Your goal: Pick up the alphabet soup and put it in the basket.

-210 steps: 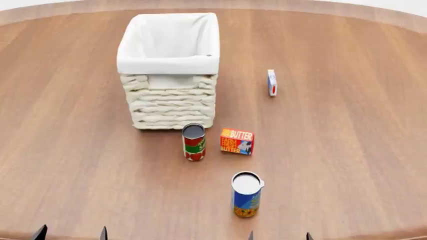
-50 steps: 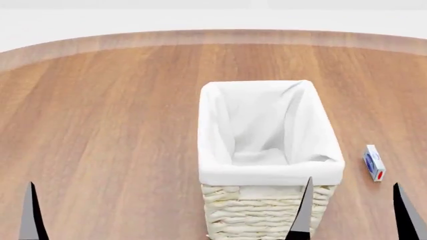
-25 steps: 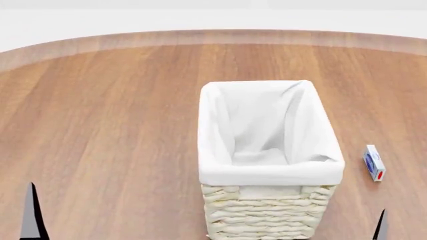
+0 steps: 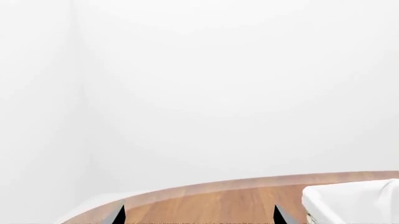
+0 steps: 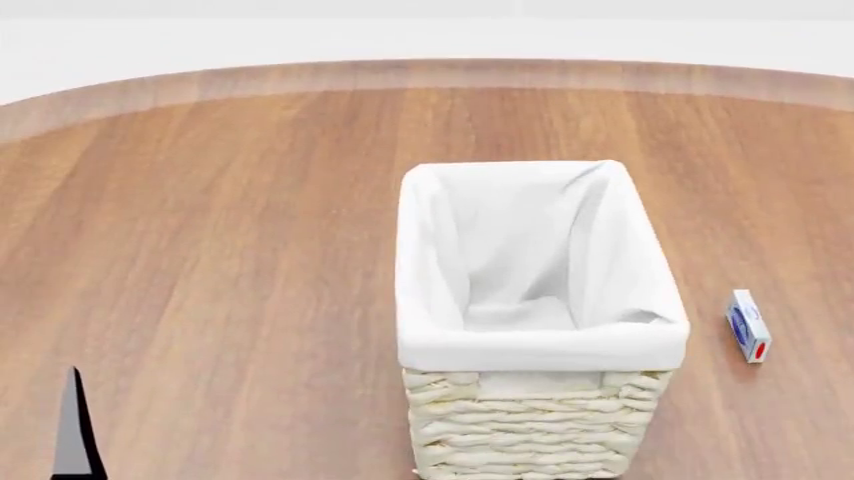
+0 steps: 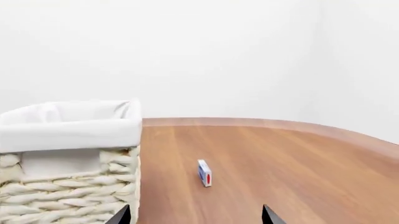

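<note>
1. Left wrist view: two dark tips of the left gripper [image 4: 198,215] stand well apart with nothing between them. Beyond them lie the round wooden bench [image 4: 212,205] and a corner of the tall cream wicker basket with a white cloth liner [image 4: 355,200].
2. Head view: the basket [image 5: 534,330] stands mid-bench and shows only its liner inside. A small white-and-blue box [image 5: 749,325] lies toward the bench's right edge. One left fingertip [image 5: 75,430] shows. The right tip seen half a second ago has gone. The alphabet soup is out of sight.
3. Right wrist view: the right gripper [image 6: 195,215] tips are apart, holding nothing, the basket [image 6: 68,158] beside them.
</note>
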You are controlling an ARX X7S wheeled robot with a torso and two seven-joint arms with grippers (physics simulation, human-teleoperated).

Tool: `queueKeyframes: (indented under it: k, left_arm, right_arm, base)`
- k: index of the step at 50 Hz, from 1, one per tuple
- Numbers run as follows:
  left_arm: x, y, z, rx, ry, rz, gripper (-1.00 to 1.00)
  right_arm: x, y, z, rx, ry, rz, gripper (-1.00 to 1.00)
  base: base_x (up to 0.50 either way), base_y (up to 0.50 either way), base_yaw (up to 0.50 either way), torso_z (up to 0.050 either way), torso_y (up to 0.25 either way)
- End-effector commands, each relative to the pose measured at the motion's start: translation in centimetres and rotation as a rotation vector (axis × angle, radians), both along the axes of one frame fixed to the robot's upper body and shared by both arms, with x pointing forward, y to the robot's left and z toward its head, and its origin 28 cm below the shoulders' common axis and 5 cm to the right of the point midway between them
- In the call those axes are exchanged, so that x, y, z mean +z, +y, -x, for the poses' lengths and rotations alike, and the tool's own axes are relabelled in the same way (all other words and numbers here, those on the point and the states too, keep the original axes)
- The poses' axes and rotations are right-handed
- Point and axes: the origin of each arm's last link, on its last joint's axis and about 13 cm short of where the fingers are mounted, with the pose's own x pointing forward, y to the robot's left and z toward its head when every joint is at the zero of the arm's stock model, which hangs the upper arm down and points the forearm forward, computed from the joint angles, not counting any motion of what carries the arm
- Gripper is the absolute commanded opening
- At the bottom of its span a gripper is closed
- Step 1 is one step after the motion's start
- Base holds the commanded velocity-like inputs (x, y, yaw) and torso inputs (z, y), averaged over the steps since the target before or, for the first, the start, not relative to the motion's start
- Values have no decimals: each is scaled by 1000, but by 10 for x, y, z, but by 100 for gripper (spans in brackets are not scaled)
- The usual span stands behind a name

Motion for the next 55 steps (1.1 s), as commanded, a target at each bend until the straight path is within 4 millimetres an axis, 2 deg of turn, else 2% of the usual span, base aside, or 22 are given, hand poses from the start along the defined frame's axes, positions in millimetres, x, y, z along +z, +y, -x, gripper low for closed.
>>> queueKeyframes:
  k: [1,18,29,51,53,55]
  left_arm:
    - [-1,0,-1,4,5,-5,100]
    - [-2,-1,-2,5,12,-7,100]
    - [-2,-1,-2,6,14,-5,100]
    - [-2,-1,-3,10,14,-6,100]
    - [-3,-1,-3,10,15,-7,100]
    - [-3,-1,-3,9,15,-7,100]
  right_arm:
    - [-17,0,22,-19,32,-12,100]
    - [-26,-1,36,-32,54,-19,100]
    - [-48,0,40,-48,90,-36,100]
    - [-74,1,39,-71,143,-62,100]
    - [-64,3,38,-71,147,-63,100]
    - [-62,4,38,-69,146,-64,100]
  base:
    - [0,0,0,0,0]
    - [0,0,0,0,0]
    - [0,0,0,0,0]
    - [0,0,0,0,0]
    - [0,0,0,0,0]
    - [0,0,0,0,0]
